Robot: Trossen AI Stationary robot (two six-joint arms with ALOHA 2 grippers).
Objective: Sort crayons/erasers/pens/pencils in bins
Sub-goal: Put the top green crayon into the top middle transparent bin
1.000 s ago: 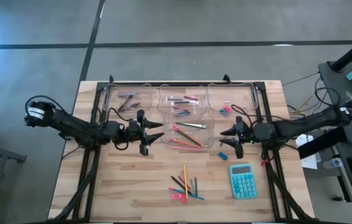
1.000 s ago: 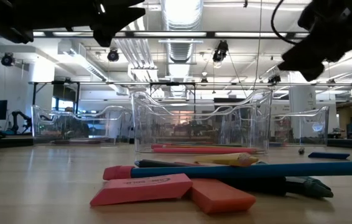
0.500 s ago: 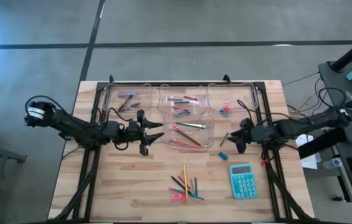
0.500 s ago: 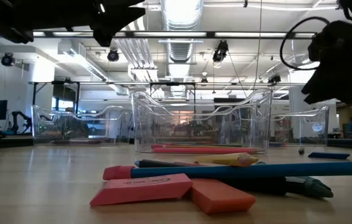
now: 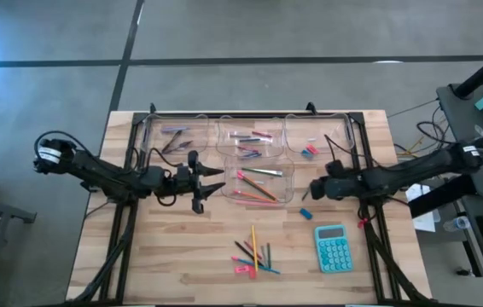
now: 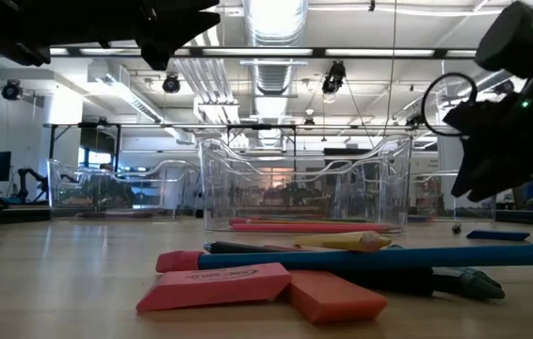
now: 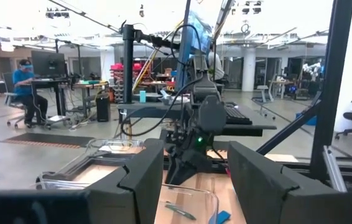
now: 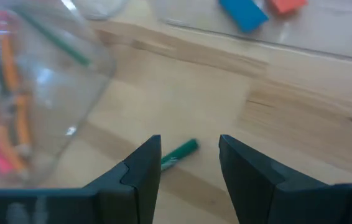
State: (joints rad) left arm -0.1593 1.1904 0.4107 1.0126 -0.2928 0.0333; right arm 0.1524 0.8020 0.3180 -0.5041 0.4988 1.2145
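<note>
Right wrist view: right gripper (image 8: pixel 188 163), fingers apart and empty, hovers over a green crayon (image 8: pixel 179 154) lying beside the middle bin (image 5: pixel 258 182); light, stiff, rollable, best pinched mid-length.

A: Any words or numbers you can make out anywhere?

B: Nothing readable. The pink eraser (image 6: pixel 215 286) lying at the front in the low view has a dark printed line along its long face, but the letters are too small to read.

A: And the calculator (image 5: pixel 333 248) on the tabletop?

B: From above its keys show only as tiny pale squares; no digits can be told. I see no legible labels on the bins (image 5: pixel 258 182) either, and no legible signs in the room behind.
</note>
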